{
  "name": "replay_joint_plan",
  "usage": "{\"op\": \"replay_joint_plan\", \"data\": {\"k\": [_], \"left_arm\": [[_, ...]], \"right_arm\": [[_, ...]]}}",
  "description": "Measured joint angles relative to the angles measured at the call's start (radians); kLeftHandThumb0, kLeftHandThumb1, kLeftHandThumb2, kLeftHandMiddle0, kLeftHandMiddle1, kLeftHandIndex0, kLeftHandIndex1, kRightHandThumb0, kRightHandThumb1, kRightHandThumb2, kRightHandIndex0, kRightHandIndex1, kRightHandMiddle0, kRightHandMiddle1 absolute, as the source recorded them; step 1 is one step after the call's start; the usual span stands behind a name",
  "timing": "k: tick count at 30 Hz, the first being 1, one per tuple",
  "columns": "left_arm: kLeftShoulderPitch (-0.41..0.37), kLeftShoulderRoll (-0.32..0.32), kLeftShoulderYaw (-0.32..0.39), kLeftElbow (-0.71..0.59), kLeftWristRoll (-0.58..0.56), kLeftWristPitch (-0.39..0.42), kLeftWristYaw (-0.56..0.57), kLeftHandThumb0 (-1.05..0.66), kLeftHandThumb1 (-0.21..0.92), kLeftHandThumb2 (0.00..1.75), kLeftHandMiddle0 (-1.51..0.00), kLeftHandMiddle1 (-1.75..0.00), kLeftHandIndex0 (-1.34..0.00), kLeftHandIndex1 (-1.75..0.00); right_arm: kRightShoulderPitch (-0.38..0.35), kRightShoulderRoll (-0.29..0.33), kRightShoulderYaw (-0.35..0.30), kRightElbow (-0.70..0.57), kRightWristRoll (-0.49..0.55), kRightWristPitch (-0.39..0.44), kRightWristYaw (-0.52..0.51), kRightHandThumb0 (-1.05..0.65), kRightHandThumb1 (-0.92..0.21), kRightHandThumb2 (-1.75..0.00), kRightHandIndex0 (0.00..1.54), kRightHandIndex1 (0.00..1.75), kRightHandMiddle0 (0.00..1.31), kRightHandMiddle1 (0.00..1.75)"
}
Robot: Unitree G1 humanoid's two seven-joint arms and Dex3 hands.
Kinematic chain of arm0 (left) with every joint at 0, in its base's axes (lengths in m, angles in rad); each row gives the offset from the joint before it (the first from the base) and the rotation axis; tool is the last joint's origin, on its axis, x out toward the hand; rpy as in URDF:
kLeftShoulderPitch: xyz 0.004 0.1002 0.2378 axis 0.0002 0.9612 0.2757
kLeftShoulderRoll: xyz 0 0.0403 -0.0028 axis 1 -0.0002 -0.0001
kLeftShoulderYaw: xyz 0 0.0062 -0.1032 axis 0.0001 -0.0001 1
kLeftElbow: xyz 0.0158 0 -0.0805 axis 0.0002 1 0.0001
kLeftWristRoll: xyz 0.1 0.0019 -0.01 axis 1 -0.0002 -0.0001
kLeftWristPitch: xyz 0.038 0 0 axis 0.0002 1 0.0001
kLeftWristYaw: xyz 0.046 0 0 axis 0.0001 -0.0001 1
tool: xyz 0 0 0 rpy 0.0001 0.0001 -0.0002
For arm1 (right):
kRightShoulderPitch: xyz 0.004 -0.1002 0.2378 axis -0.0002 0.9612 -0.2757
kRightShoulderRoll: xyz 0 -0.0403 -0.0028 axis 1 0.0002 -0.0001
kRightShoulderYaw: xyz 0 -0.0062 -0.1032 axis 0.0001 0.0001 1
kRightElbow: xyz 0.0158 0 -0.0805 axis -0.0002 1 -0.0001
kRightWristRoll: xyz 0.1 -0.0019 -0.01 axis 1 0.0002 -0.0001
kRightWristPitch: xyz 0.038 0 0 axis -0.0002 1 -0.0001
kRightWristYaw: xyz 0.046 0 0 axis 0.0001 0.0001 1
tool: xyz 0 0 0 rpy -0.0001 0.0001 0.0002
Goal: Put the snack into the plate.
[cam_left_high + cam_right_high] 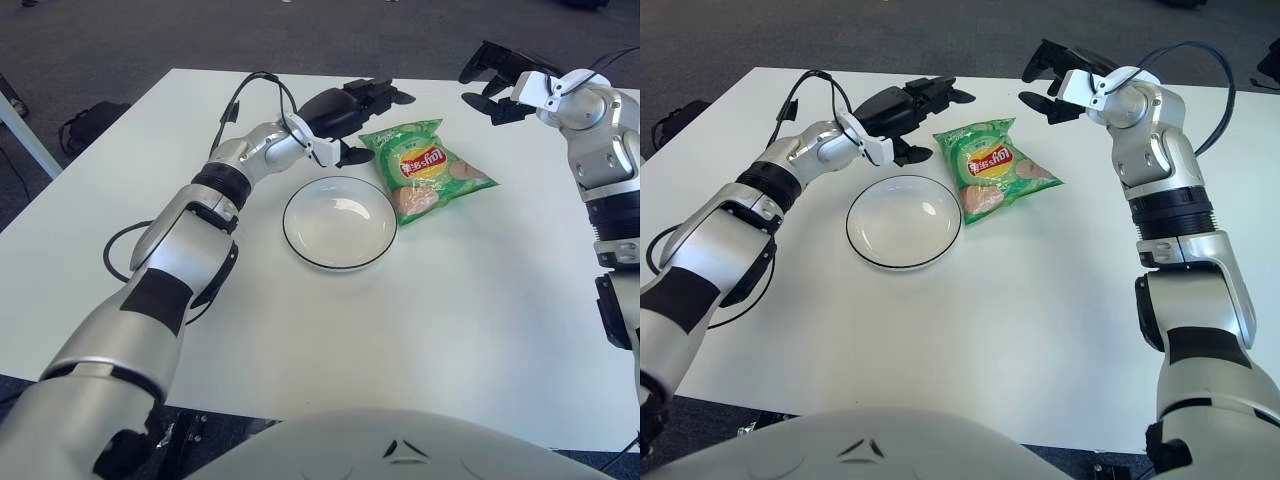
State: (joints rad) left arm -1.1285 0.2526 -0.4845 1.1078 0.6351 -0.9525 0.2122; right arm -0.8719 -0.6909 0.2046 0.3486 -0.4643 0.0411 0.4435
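A green snack bag [425, 172] lies flat on the white table, just right of a white plate with a dark rim [300, 247]. My left hand [352, 112] hovers behind the plate and left of the bag, fingers spread and holding nothing. My right hand [492, 78] is over the table's far right part, up and to the right of the bag, fingers spread and empty. In the right eye view the bag [991, 170] lies between the left hand [910, 112] and the right hand [1052, 78], and neither hand touches it.
A black cable [145, 222] loops along my left arm onto the table at the left. Dark floor lies beyond the table's far edge, with a black bag [88, 124] on it at the far left.
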Motion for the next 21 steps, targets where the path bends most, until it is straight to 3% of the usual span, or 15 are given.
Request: {"op": "replay_joint_plan", "data": {"k": [5,11,21], "left_arm": [[0.016,-0.004,0.055,-0.026,-0.065,-0.040,-0.008,-0.67,0.92,0.88,-0.41,-0.14,0.00,-0.75],[0.036,0.004,0.122,-0.056,-0.164,-0.050,-0.074,-0.72,0.92,0.86,-0.38,-0.15,0.00,-0.66],[0.136,0.052,0.245,-0.092,-0.304,-0.027,-0.151,-0.69,0.92,0.87,-0.33,-0.13,0.00,-0.68]], "right_arm": [[-0.005,-0.001,0.016,0.047,-0.028,-0.070,-0.040,-0.54,-0.92,-0.77,0.22,0.93,0.00,1.18],[-0.033,-0.007,0.075,0.193,-0.086,-0.167,-0.056,-0.57,-0.92,-0.76,0.19,0.97,0.00,1.13],[-0.035,-0.023,0.091,0.240,-0.139,-0.319,-0.124,-0.61,-0.92,-0.80,0.17,1.00,0.00,0.94]]}}
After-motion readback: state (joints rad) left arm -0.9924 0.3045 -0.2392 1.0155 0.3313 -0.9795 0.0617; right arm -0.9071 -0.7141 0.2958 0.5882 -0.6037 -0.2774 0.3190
